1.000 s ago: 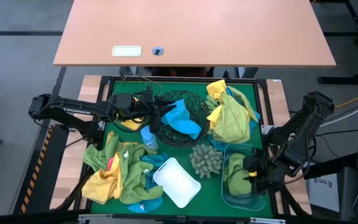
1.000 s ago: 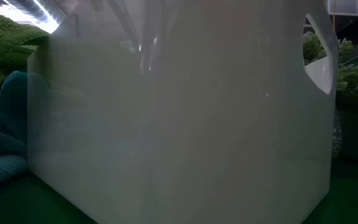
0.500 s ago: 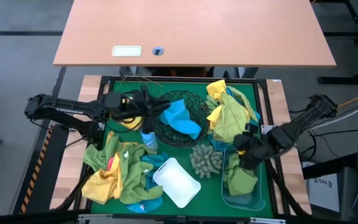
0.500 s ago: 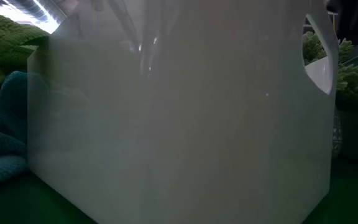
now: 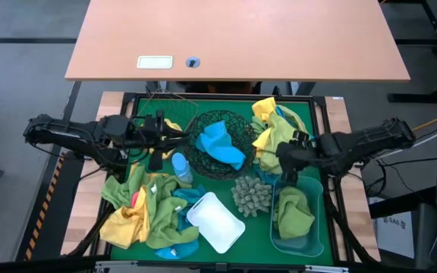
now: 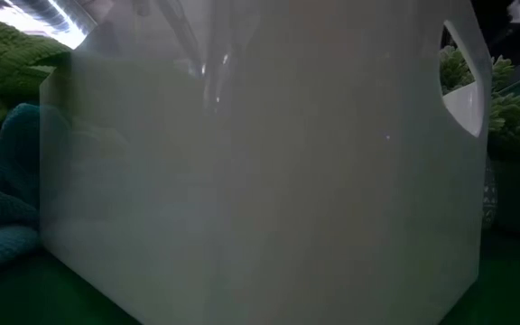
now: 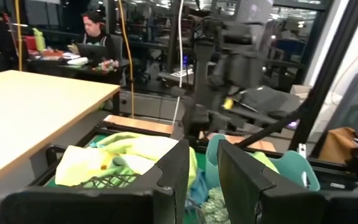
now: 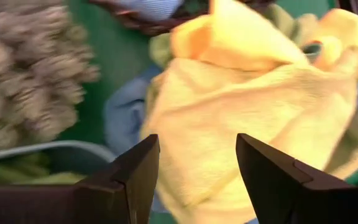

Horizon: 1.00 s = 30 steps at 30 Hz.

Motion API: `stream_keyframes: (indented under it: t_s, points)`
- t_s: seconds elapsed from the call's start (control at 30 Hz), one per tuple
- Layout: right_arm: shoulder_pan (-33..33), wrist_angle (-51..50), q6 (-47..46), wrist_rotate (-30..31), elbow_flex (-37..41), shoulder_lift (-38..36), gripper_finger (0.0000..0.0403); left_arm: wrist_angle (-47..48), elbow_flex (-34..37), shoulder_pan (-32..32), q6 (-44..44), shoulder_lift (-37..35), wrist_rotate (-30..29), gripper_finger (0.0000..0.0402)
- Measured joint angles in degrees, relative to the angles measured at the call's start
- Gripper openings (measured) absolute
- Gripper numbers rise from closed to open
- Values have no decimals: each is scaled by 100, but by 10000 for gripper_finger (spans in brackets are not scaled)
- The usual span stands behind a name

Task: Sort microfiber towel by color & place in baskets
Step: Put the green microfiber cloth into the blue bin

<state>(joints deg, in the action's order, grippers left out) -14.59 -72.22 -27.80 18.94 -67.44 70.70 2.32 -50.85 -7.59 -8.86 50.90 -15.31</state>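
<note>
Right gripper: the right gripper (image 5: 288, 158) hangs over the seam between the far-right towel heap and the translucent blue tub — fingers (image 8: 272, 177) spread wide, nothing between them.
Why there: the yellow towel (image 8: 253, 106) fills the wrist view right ahead of the open jaws, so my read is it's lining up a pick from that heap.
Right arm pose: stretched out nearly flat from the right edge, reaching inward across the tray, wrist pointing at the heap (image 5: 275, 136).
Blue tub: the translucent blue tub (image 5: 315, 244) sits just near-side of the gripper with a lime green towel (image 5: 294, 214) lying in it — green looks to be its colour.
Left gripper: the left gripper (image 5: 160, 129) sits by the black wire-mesh bowl's left rim, fingers (image 7: 241, 180) parted by a narrow gap — empty as far as the wrist view shows.
Left arm pose: held high and long, coming in from the left edge, aimed across the bowl.
Mesh bowl: the black wire-mesh bowl (image 5: 237, 121) holds a bright blue towel (image 5: 220, 144) — blue's home, apparently.
Left pile: a mixed heap (image 5: 146, 208) of yellow, green, pink and blue waits near-left, unsorted.
White tub: the white tub (image 5: 215, 221) sits in front, nothing visible inside from above.
Spiky ball: the grey-green spiky ball (image 5: 250, 195) rests between white tub and blue tub.
</note>
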Motion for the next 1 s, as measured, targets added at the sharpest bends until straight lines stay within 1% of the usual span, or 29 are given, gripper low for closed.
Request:
stream_keyframes:
  t_s: [0.33,0.43,0.5,0.6,0.7,0.87,1.0]
  points:
    - [1709,25,952,9,0,0,214,286,0,-48,0,-27,-2,79]
    - [2169,251,1147,-7,81,-3,214,309,0,-48,0,-22,-2,79]
    - [2462,526,1294,-148,249,-6,214,309,0,-48,0,-24,-2,79]
    - [2846,957,1475,-525,593,-4,214,326,0,-48,0,-22,-2,79]
    - [3132,1471,1567,-950,1000,2,214,328,0,-48,0,-22,-2,79]
    - [3409,2056,1630,-1019,1520,0,214,328,0,-48,0,-22,-2,79]
    - [3462,2294,1636,-1098,1646,0,213,328,0,-48,0,-22,-3,79]
